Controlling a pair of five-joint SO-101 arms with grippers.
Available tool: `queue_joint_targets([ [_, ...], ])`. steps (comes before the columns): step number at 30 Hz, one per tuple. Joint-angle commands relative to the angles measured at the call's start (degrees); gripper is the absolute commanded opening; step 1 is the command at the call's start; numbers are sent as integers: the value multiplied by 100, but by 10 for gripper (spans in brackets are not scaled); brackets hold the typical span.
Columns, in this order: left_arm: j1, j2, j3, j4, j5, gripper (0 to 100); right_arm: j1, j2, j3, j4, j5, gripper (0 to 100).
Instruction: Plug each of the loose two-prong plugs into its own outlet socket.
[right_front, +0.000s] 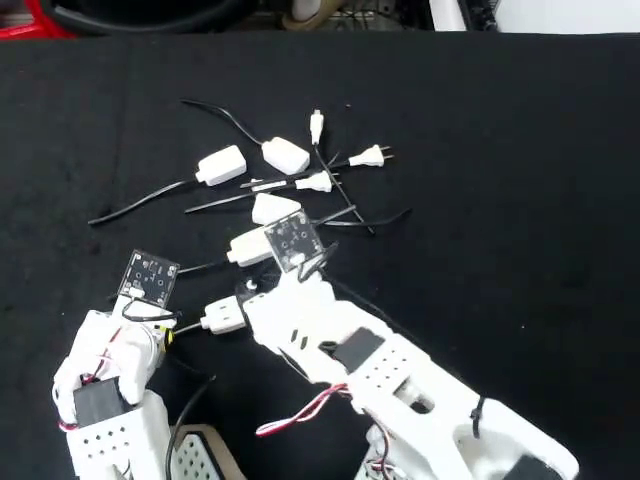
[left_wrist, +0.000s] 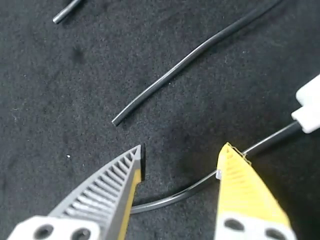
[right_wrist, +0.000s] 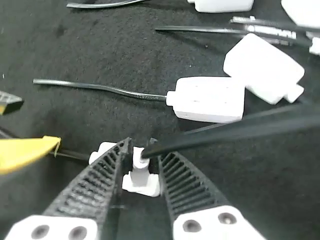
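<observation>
Right gripper (right_wrist: 141, 150) is pinching a white plug (right_wrist: 140, 181), with its ribbed black fingers pressed onto the plug from both sides. The plug sits low between them and the fingers cover most of its body, so the prongs can't be made out. A thick black cord (right_wrist: 235, 131) sweeps across from the fingertips, close to the lens and blurred. Just ahead of the pinch lies a white socket (right_wrist: 207, 99), flat on the black table (right_front: 520, 200), near the plug but not touching it. A second socket (right_wrist: 262, 67) rests beyond that one, angled.

Over on the other side, the left gripper (left_wrist: 183, 146) hangs with its grey and yellow fingers spread wide and nothing between them. A thin cord (left_wrist: 175, 197) runs on the cloth under the gap. It leads to a white body (left_wrist: 310, 107) cut off at the edge, and I can't tell whether that's a plug or a socket.

From above, the black fingertips and a bit of the white plug show beside the right arm's wrist. Farther up the table, loose plugs (right_front: 370, 156) lie among tangled leads.
</observation>
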Motion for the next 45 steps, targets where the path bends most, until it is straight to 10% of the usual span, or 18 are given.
queue_joint_targets([
  [1,13,-26,40,44,-62,242,-44,277,-295,-62,-360,13],
  [45,840,-26,-1200,791,-229,246,-607,558,40,-176,1345,13],
])
